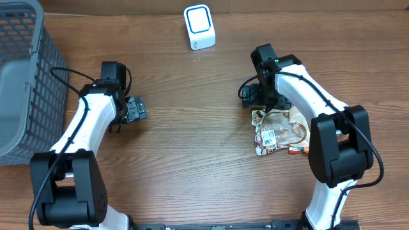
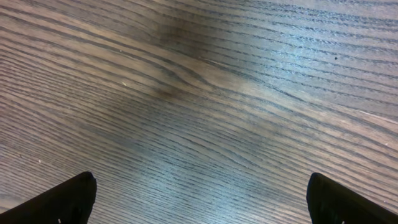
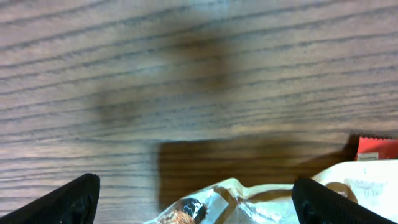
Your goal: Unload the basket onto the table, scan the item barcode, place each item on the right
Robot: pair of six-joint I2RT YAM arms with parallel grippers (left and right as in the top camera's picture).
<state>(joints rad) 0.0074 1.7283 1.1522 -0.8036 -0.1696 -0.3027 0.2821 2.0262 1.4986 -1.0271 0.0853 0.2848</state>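
The item, a crinkled clear-and-brown snack packet, lies flat on the wooden table right of centre, with a white barcode label facing up. My right gripper hovers open over its top edge. In the right wrist view the packet shows low between the spread fingertips of the right gripper, which touch nothing. A white scanner with a blue ring stands at the back centre. My left gripper is open over bare wood on the left, and the left wrist view shows the left gripper empty.
A grey mesh basket fills the far left edge. A small red wrapper pokes out beside the packet's lower right, and the same red wrapper shows at the right of the right wrist view.
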